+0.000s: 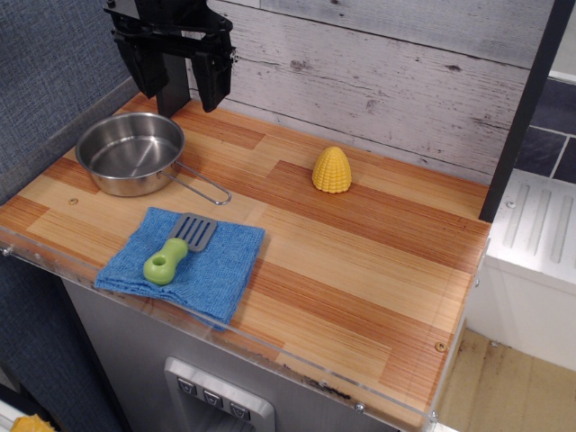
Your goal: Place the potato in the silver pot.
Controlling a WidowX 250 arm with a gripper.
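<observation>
The potato (331, 170) is a small yellow dome with kernel bumps, standing upright on the wooden counter near the back wall, right of centre. The silver pot (131, 153) is a shallow shiny pan at the back left, empty, its wire loop handle (203, 187) pointing right. My gripper (178, 85) hangs above the back left of the counter, just behind and above the pot. Its two black fingers are spread apart with nothing between them. It is far to the left of the potato.
A blue cloth (184, 261) lies near the front left edge with a green-handled spatula (177, 249) on it. A plank wall runs along the back. A clear plastic lip edges the counter front. A dark post (522, 108) stands at the right.
</observation>
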